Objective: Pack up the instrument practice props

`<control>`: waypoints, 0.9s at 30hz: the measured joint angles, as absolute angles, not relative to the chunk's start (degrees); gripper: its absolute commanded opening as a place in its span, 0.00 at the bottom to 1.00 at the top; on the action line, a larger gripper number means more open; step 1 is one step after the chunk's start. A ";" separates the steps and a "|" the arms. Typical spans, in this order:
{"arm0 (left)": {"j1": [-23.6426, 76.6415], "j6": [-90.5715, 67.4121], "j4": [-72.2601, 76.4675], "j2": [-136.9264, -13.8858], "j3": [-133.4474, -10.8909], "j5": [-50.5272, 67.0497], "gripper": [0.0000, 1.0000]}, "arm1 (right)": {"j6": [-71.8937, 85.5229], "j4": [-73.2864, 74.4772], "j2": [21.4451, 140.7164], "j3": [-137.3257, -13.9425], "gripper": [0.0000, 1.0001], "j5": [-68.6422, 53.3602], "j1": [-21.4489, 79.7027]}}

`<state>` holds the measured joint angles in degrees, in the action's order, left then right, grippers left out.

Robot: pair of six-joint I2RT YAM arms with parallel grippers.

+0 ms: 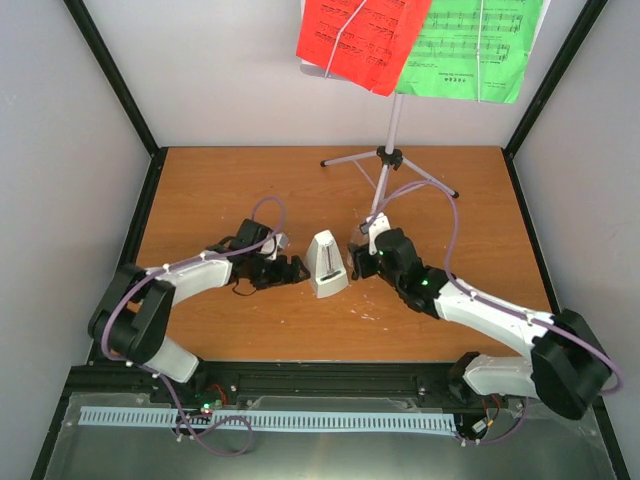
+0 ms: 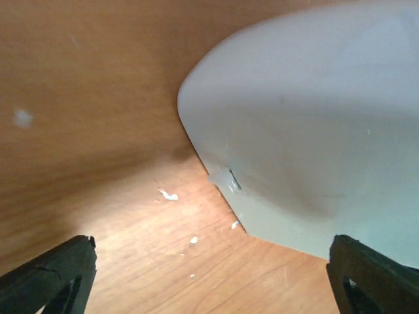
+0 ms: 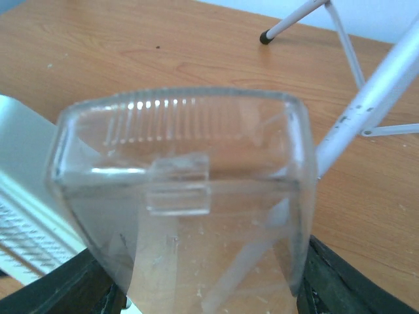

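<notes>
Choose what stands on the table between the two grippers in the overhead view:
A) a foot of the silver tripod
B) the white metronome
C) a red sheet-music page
B: the white metronome stands upright on the table, with the left gripper on one side and the right gripper on the other.

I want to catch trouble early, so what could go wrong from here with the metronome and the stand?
The left gripper stands open right beside the upright metronome; a nudge could tip it. The right gripper holds a clear cover close to a leg of the music stand; a swing might knock it over.
</notes>
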<state>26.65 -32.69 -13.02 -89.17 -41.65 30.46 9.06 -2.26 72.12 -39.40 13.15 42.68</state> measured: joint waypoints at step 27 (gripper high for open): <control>23.68 -16.21 -16.86 -87.57 -62.50 52.12 0.61 | 15.99 -12.71 55.35 -24.58 0.61 22.44 56.12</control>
